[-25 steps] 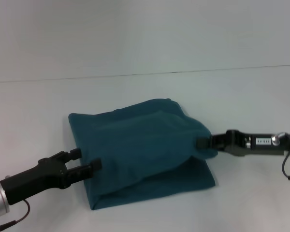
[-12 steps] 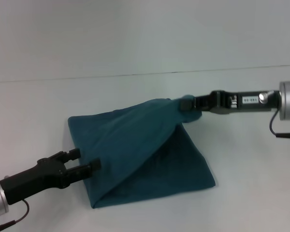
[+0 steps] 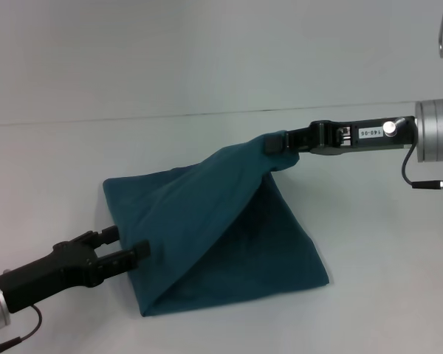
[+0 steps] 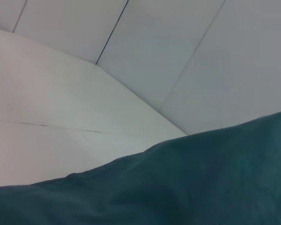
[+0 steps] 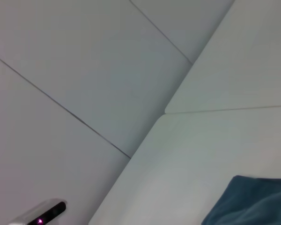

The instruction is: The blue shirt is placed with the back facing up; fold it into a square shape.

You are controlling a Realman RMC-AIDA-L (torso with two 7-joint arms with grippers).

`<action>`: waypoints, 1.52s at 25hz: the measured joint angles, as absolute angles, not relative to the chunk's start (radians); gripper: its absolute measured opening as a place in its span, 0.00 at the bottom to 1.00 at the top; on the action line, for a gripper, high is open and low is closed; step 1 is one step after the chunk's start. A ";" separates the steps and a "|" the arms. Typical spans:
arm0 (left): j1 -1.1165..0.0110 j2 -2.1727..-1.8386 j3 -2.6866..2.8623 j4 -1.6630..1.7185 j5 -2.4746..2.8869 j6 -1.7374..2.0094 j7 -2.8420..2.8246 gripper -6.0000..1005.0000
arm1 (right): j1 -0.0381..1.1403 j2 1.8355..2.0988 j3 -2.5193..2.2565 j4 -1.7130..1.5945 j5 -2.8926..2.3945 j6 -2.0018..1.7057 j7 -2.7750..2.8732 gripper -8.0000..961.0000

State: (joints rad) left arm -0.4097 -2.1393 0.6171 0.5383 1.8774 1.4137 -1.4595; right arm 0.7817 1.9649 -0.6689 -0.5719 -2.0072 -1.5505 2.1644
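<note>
Gripping a corner of the blue shirt (image 3: 229, 221), the right gripper (image 3: 275, 143) reaches in from 3 o'clock in the head view, its arm held level above the white table (image 3: 369, 295). Its fingers are clenched on the cloth, and the fabric rises from the table to that pinch in a taut, tent-like slope. The rest of the shirt lies on the table near the middle of the scene, a dark teal folded mass with its lower corner toward 5 o'clock and its flat edge toward 9 o'clock.

At 8 o'clock the left gripper (image 3: 127, 249) sits low at the shirt's near-left edge, fingers parted; whether their tips touch the cloth cannot be told, but no fabric lies between them.

The left wrist view shows the shirt (image 4: 187, 187) as a broad teal ridge. The right wrist view catches only a small patch of it (image 5: 253, 201) against the pale surface.
</note>
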 joint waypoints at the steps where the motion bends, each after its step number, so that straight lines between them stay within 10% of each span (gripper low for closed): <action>1: -0.410 -2.139 0.617 0.538 1.877 1.413 -1.460 0.93 | 0.778 1.962 -0.670 -0.572 -2.007 -1.551 2.164 0.03; 22: -0.425 -2.140 0.607 0.525 1.878 1.405 -1.463 0.93 | 0.561 1.966 -0.671 -0.547 -2.060 -1.427 2.077 0.05; 33: -0.468 -2.147 0.616 0.525 1.883 1.415 -1.461 0.93 | 0.628 1.946 -0.597 -0.524 -2.090 -1.252 2.173 0.50; 35: -0.473 -2.148 0.620 0.524 1.885 1.428 -1.464 0.93 | 0.662 1.946 -0.610 -0.501 -2.110 -1.231 2.189 0.73; 38: -0.478 -2.148 0.634 0.525 1.887 1.456 -1.473 0.93 | 0.694 1.949 -0.633 -0.487 -2.118 -1.213 2.204 0.73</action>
